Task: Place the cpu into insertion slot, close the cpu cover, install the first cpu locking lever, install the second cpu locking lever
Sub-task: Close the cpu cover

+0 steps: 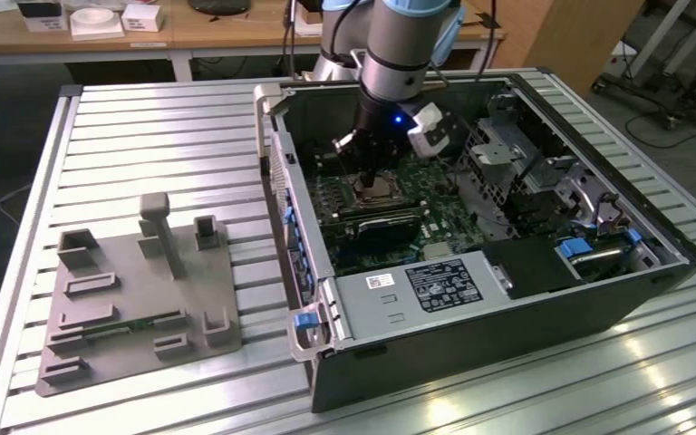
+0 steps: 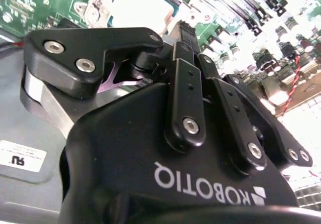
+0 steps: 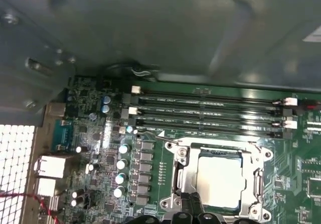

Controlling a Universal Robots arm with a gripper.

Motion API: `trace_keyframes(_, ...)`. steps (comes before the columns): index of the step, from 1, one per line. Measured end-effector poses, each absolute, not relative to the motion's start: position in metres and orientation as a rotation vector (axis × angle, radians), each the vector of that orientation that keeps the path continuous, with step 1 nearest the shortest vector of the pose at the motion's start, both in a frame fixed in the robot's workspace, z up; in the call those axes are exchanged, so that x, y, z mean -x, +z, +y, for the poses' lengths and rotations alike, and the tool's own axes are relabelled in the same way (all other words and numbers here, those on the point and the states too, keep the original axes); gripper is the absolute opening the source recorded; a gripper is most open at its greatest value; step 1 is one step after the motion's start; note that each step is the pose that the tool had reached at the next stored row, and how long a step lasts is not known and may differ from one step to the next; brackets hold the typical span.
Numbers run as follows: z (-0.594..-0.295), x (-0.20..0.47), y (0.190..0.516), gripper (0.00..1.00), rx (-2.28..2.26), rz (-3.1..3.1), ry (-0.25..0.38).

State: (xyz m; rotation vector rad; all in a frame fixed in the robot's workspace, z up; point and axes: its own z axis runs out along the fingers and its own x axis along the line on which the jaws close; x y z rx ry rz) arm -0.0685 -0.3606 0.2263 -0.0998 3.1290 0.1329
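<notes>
- Exterior view: the hand point(image 1: 379, 179) is hovering just above the insertion slot point(image 1: 361, 192), inside the open computer case point(image 1: 590, 299) standing on the counter point(image 1: 142, 136).
- Second wrist view: the hand point(image 2: 183, 30) is pointing at the insertion slot, clenched and grasping nothing.
- First wrist view: the cpu point(image 3: 220, 181) is sitting in the insertion slot point(image 3: 176, 191). The cpu cover point(image 3: 254, 179) is lying flat over that slot, framing the chip. The hand point(image 3: 188, 206) is reaching the slot's edge.
</notes>
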Motion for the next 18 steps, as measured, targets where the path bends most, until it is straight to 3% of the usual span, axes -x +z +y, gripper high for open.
trace_keyframes(18,-0.3606,0.0685,0.2257,0.10,-0.011,3.129,0.132)
